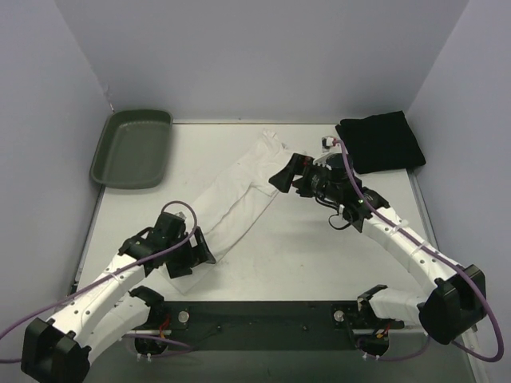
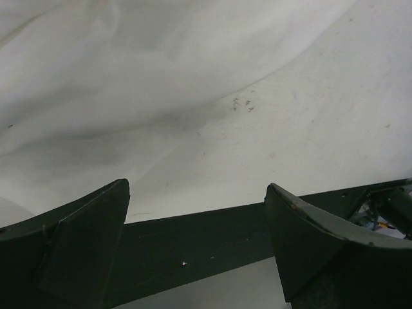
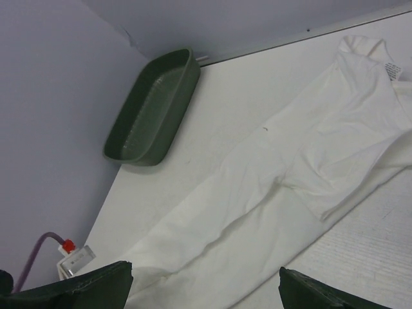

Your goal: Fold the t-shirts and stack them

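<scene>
White t-shirt right of dark green tray: long narrow strip, diagonal, collar end pointing far-right. Neck label unreadable. Black t-shirt folded, far right of tray. Left gripper, right gripper: spread wide, holding nothing.

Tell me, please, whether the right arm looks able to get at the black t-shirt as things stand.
Probably yes. The black t-shirt lies far right on the table, close behind the right gripper, which is open and points toward the white t-shirt. Nothing lies between; the arm must only turn back.
</scene>
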You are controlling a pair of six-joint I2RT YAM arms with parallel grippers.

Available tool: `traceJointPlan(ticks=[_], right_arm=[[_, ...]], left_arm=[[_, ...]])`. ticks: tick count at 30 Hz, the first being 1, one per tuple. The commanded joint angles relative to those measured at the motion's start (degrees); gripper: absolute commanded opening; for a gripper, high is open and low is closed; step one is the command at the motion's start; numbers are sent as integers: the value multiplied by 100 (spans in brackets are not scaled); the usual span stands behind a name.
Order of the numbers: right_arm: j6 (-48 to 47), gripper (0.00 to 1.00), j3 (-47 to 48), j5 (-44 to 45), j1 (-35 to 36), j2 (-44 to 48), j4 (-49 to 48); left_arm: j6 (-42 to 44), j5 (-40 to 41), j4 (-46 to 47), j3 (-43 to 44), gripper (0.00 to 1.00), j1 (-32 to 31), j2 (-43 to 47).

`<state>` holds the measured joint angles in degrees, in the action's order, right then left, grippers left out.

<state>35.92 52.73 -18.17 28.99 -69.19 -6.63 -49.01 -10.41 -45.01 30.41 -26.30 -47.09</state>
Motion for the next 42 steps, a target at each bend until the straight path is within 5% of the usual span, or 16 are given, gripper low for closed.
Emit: traceJointPlan(ticks=[1, 14, 26, 35, 42], right_arm=[[-59, 100, -210, 104, 71, 292, -286], [-208, 100, -500, -11, 63, 555, -207], [-235, 100, -650, 86, -60, 696, -31], [-252, 100, -676, 182, -289, 1012, 382], [-445, 100, -553, 288, -561, 1355, 1031]], left_arm=[[-486, 716, 335, -88, 96, -322, -361], [-547, 1323, 818, -202, 98, -436, -1091], [-1417, 1278, 2285, -361, 98, -2149, -2547], [-1901, 1165, 3261, 1325, 98, -3889, -5087], [-1752, 1041, 3218, 3066, 97, -4506, -6408]])
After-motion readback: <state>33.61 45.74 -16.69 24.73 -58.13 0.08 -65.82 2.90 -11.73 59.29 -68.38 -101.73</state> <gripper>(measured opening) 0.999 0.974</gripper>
